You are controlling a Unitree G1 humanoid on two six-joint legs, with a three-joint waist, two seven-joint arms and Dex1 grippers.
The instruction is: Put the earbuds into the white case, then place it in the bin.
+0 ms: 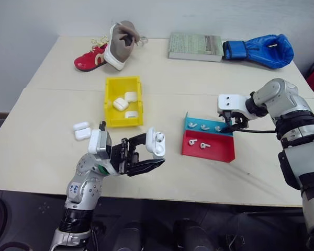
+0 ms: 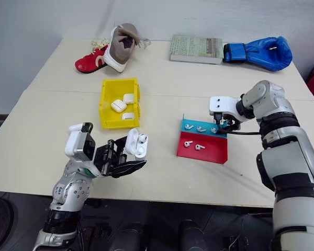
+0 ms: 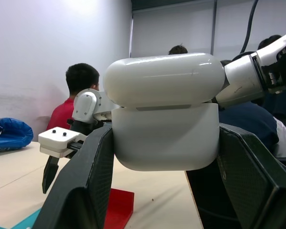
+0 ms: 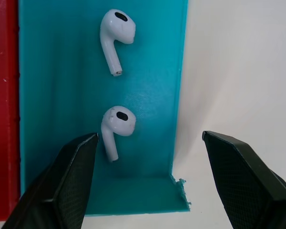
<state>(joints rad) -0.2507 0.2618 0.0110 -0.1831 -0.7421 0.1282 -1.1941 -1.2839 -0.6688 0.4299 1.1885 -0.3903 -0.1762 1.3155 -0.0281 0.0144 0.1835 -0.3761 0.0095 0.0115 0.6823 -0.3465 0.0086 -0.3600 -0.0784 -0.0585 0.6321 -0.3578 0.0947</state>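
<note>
Bench (image 1: pixel 47 151): pale, matte; plain white wall behind.

Bin (image 1: pixel 109 99), yellow, at 10 o'clock of centre, already holds three white cases; two more lie on the bench beside it.

Blue-and-red tray (image 1: pixel 220 152) at 3 o'clock carries five earbuds (image 4: pixel 115 128).

Left pincer (image 1: pixel 142 152), at 6 o'clock, pinches the white case (image 1: pixel 156 142), lid open, one bud seemingly seated.

Right pincer (image 4: pixel 150 183) spread, poised over a bud in the tray's blue half.

Judgement: mid-task; remaining bud, lid closing, binning outstanding.

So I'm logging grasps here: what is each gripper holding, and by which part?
The left gripper clamps the open white case by the two sides of its lower body. The right gripper is open over the blue tray, holding nothing.
</note>
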